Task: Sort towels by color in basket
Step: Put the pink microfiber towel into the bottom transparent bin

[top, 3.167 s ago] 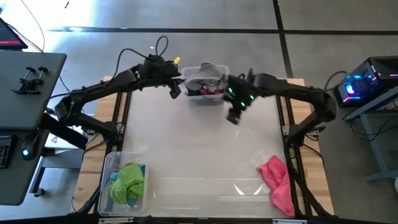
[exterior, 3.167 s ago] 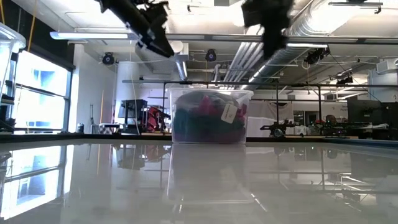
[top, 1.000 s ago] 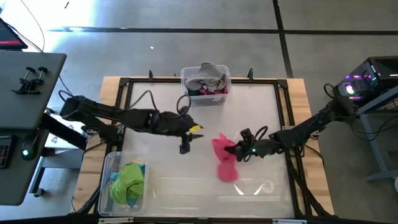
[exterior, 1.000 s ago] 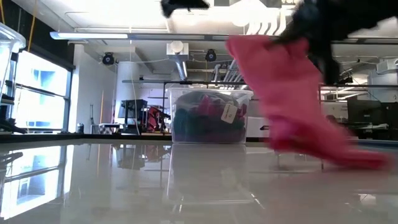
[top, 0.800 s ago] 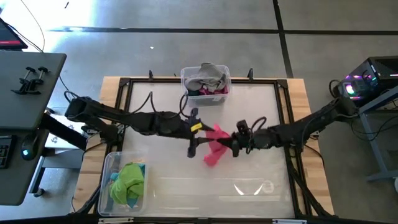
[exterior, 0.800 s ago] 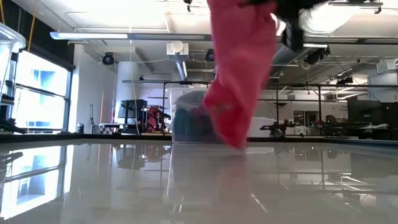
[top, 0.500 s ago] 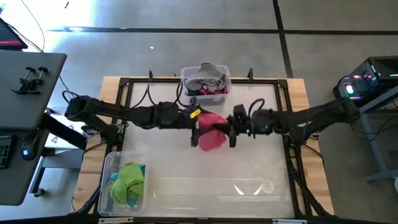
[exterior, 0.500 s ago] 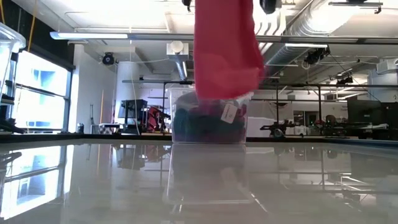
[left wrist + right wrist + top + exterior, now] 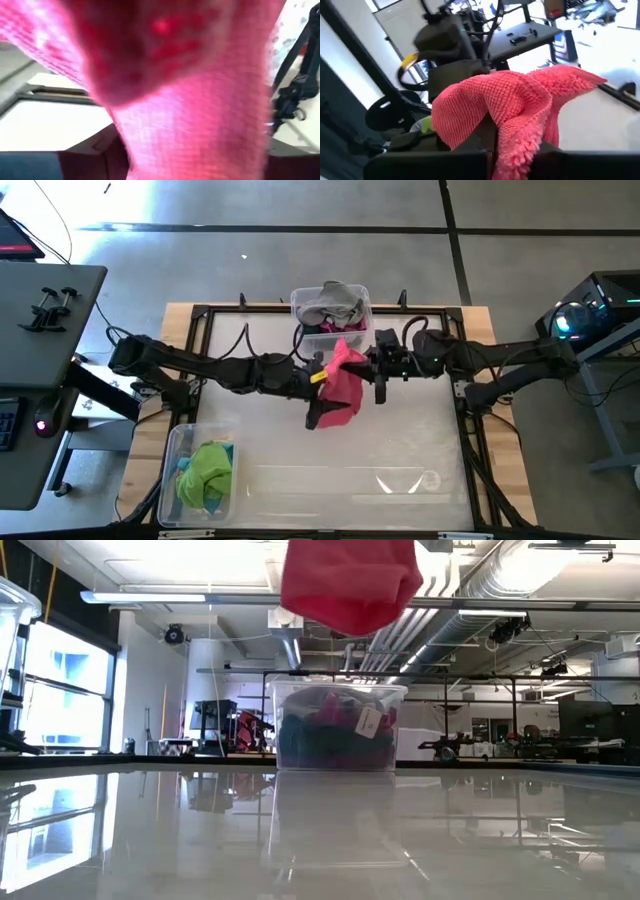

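A pink fuzzy cloth [image 9: 343,385] hangs bunched in the air above mid-table; a lime and cyan bundle [image 9: 205,473] fills the near-left clear bin [image 9: 171,442]; grey cloth [image 9: 332,302] tops the far bin's [image 9: 362,324] pile

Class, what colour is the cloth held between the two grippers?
Pink towel; right wrist view shows it best.

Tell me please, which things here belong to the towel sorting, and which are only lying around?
Belong to the job:
- pink towel, held up between both arms
- left claw and right claw
- far bin of mixed towels
- near bin with the lime towel

Only lying around:
- clamp on the side desk
- lit box
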### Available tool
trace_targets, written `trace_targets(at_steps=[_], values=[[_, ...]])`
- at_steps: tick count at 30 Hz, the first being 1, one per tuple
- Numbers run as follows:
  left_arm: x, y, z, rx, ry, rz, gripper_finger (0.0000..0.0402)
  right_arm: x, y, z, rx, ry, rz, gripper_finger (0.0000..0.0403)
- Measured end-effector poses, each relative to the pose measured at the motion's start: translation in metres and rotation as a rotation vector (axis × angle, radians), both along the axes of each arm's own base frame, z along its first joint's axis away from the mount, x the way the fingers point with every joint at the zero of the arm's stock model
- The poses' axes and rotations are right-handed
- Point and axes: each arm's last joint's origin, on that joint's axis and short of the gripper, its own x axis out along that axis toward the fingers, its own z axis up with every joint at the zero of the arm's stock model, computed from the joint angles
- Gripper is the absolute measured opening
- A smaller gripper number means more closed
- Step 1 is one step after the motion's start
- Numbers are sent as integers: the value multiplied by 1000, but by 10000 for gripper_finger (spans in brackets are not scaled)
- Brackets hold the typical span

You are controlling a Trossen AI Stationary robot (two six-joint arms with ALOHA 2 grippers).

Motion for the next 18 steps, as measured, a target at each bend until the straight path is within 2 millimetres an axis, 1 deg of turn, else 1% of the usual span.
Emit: trace_targets(at_steps=[3, 6, 9, 12, 15, 16, 18], values=[[0, -6, -1, -63, 6, -5, 213, -1, -1, -4, 46, 38, -60, 5], [0, -13, -2, -90, 16, -19, 177, -2, -3, -11, 53, 108, -103, 5], [-1, -18, -2, -84, 12, -29, 130, -3, -3, -16, 44, 156, -123, 5], [-2, -18, -3, -72, 25, 15, 76, -5, -4, -21, 57, 211, -150, 12], [-4, -16, -4, -65, 48, 62, 21, -8, -6, -29, 102, 286, -203, 31], [-4, -15, -5, -60, 59, 80, 11, -10, -7, -32, 117, 318, -209, 42], [-8, -14, -2, -59, 62, 116, 9, -12, -9, -37, 150, 382, -205, 70]])
